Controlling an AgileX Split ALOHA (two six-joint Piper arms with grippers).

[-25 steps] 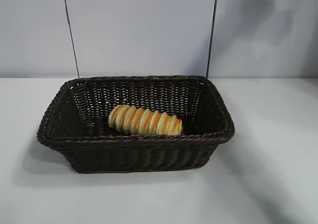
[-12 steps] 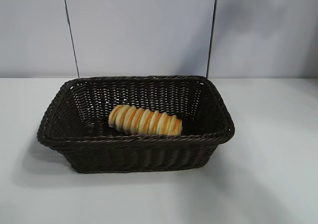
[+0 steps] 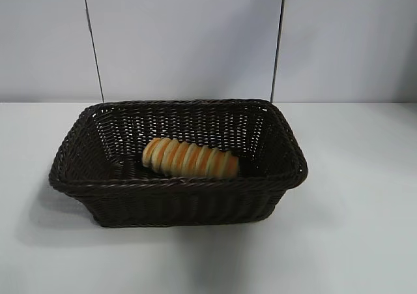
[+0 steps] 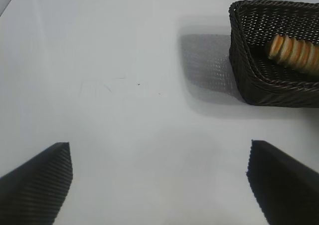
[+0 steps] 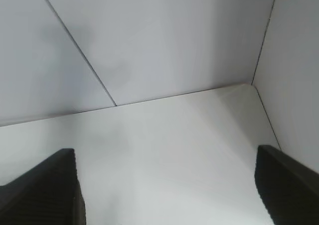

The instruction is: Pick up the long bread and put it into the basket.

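The long bread (image 3: 191,158) lies inside the basket (image 3: 78,170), on its woven floor, close to the front wall and a little tilted, with one end toward the right side. It touches nothing but the basket. The basket stands on the white bench (image 3: 352,242), about in the middle of it, so both arms could reach it equally.

No arm shows in the exterior view. The left gripper (image 4: 159,185) hangs over bare bench, well apart from the basket, which its wrist camera sees off to one side with the bread in it. Its fingers (image 4: 40,180) are spread wide and hold nothing. The right gripper (image 5: 167,185) looks toward the corner where the bench meets the wall panels; its fingers (image 5: 45,190) are also spread wide and empty, and neither basket nor bread shows in that view.

I judge the task as done: the bread is where it must be, and both arms look parked away so that nothing disturbs it.
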